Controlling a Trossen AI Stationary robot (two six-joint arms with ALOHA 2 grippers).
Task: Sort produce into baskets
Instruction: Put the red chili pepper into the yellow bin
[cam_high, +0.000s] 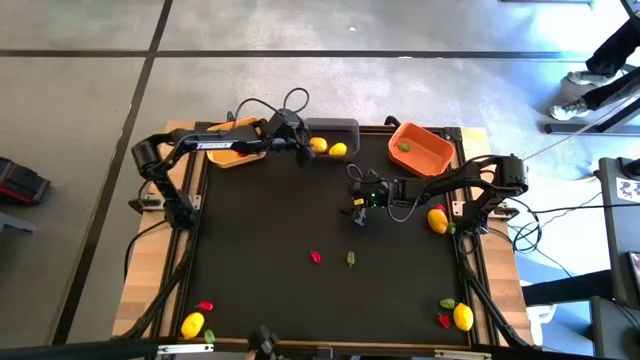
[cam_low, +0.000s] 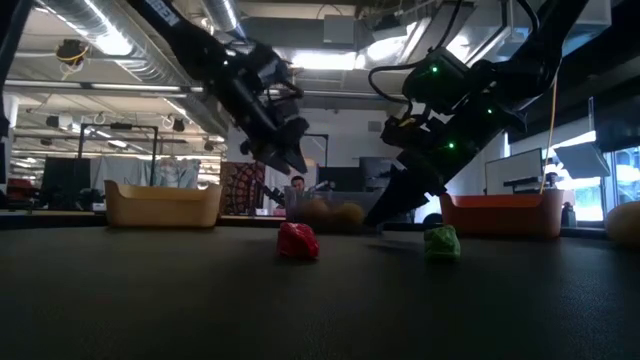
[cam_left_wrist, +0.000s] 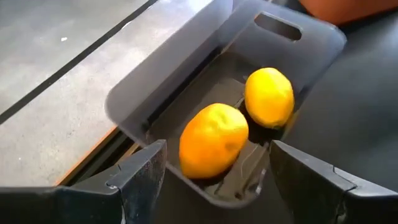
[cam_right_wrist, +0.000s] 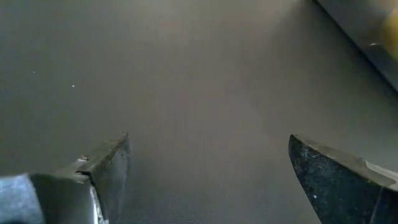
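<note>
My left gripper (cam_high: 303, 152) hangs open and empty just above the near left end of the dark grey basket (cam_high: 345, 128), where two yellow lemons (cam_left_wrist: 213, 140) (cam_left_wrist: 269, 97) lie inside. My right gripper (cam_high: 357, 213) is open and empty over the bare mat near the table's middle. A red piece (cam_high: 316, 257) and a green piece (cam_high: 351, 258) lie on the mat nearer the front. The orange basket (cam_high: 436, 163) at the far right holds a green piece (cam_high: 404, 147). The yellow-orange basket (cam_high: 228, 157) stands at the far left, mostly under my left arm.
A lemon (cam_high: 437, 220) lies at the right edge. A lemon with a red and a green piece (cam_high: 462, 316) lies at the near right corner, another lemon with red and green pieces (cam_high: 193, 323) at the near left corner. A person's feet (cam_high: 570, 108) show beyond the table.
</note>
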